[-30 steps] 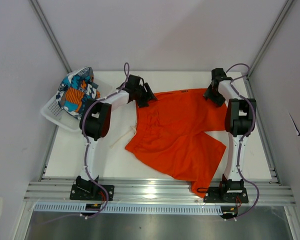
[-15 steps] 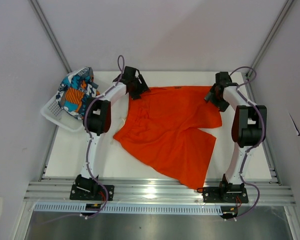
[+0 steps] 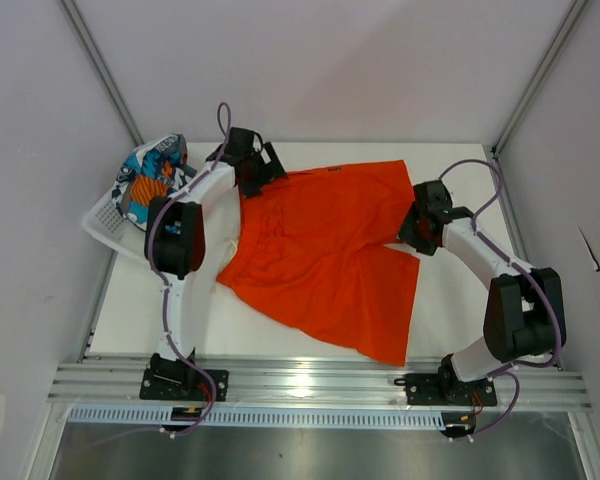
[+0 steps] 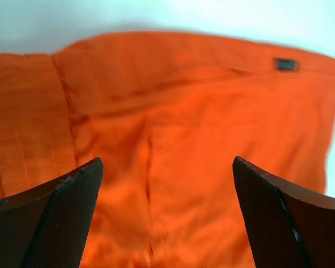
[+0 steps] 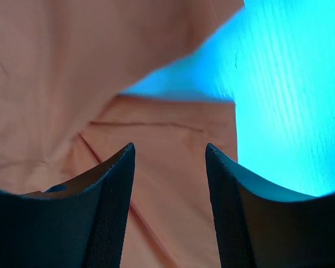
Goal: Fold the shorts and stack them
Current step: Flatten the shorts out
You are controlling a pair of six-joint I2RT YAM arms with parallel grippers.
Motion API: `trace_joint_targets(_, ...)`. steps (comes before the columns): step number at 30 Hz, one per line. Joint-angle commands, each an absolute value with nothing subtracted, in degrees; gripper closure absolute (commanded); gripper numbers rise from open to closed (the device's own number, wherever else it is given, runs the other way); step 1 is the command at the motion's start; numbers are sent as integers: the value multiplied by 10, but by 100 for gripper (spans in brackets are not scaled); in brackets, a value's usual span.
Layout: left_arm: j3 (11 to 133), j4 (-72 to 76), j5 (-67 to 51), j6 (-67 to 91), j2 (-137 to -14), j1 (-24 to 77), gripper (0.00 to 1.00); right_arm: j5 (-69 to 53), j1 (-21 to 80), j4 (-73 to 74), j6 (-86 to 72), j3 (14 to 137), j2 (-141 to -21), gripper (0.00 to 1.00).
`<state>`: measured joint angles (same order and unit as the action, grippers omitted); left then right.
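Left fingers [image 4: 56,218] stand spread wide with nothing between them, hovering over the waistband end of the orange shorts [image 4: 184,139]; a small black tag [image 4: 285,64] sits on the cloth beyond. Right fingers [image 5: 109,212] are parted about halfway. Cloth shows through the gap but none is pinched, though they are closing. Whether their tips brush the fabric cannot be told.

In the overhead view the orange shorts [image 3: 320,260] lie spread on the desk [image 3: 120,300], waistband toward the left and legs toward the right. The left fingers are at the far left corner and the right fingers are at the gap between the two leg ends. The patterned shorts [image 3: 152,185] are bunched in a white mesh basket [image 3: 98,222] at the far left, well apart from the orange pair.

Both pairs look thin, light and limp. They should drape and wrinkle rather than hold a shape, and a single layer lying flat is likely hard to pick up. The best hold is probably a narrow pinch on a thicker edge, such as the waistband corners or a leg hem.
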<state>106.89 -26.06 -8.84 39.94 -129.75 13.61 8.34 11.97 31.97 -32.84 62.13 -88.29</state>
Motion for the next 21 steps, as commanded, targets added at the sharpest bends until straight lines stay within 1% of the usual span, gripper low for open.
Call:
trace_joint_targets(1,1041,-239,-106,367,-1181,146,1,86,126,302,-342,584,-852,44)
trace_joint_targets(4,993,-237,-112,360,-1115,154,1,106,134,294,-339,565,-847,45)
trace_joint_targets(5,958,-238,-106,359,-1080,156,1,112,134,294,-338,564,-849,46)
trace_joint_targets(6,945,-238,-104,359,-1060,160,1,116,134,294,-338,564,-854,49)
trace_joint_targets(10,858,-229,-88,353,-967,166,1,119,134,284,-332,563,-884,51)
trace_joint_targets(15,707,-204,-65,346,-866,176,1,124,135,271,-333,560,-913,50)
trace_joint_targets(21,558,-164,-31,350,-794,178,1,128,134,257,-341,537,-913,47)
